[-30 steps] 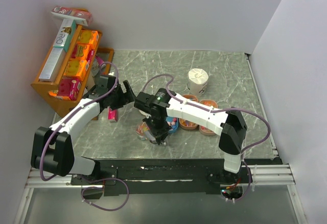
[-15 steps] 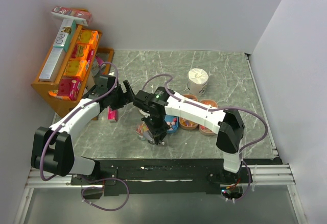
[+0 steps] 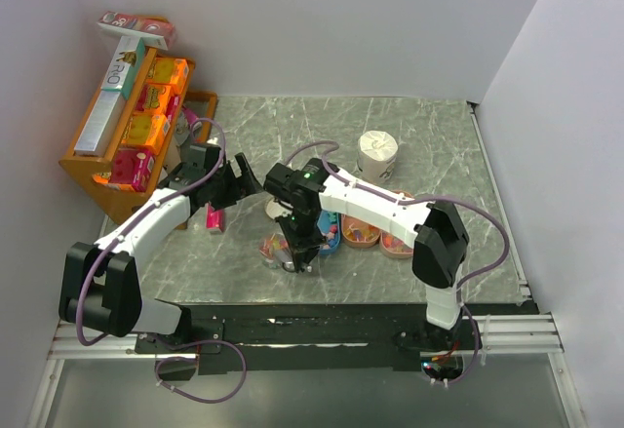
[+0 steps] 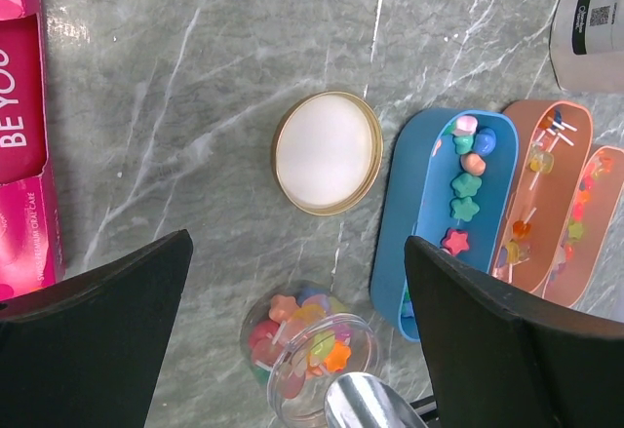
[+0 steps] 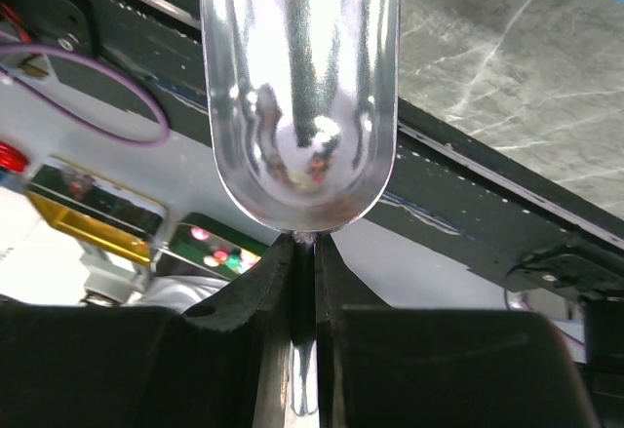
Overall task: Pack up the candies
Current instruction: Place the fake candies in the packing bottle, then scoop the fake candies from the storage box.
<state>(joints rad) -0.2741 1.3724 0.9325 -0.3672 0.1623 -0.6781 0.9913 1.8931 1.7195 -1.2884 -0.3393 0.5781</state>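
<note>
Pinching together on the thin handle of a shiny metal scoop (image 5: 297, 87), the fingers of the right gripper (image 5: 304, 252) hold it with the bowl pointing away from the wrist. From above, this gripper points down at the near middle of the marble table (image 4: 195, 58). The scoop's tip is at the edge of a small clear jar (image 4: 310, 350) that stands open and holds mixed-colour candies (image 4: 292, 316). The left gripper (image 4: 297, 238) hovers above the table with its fingers spread wide, holding nothing. Beyond the jar lies its round gold-rimmed lid (image 4: 327, 152). More candies sit in a blue tray (image 4: 419, 214) just right of the jar, with orange trays (image 4: 561, 126) beside it. A pink box (image 4: 19, 155) lies at the left.
</note>
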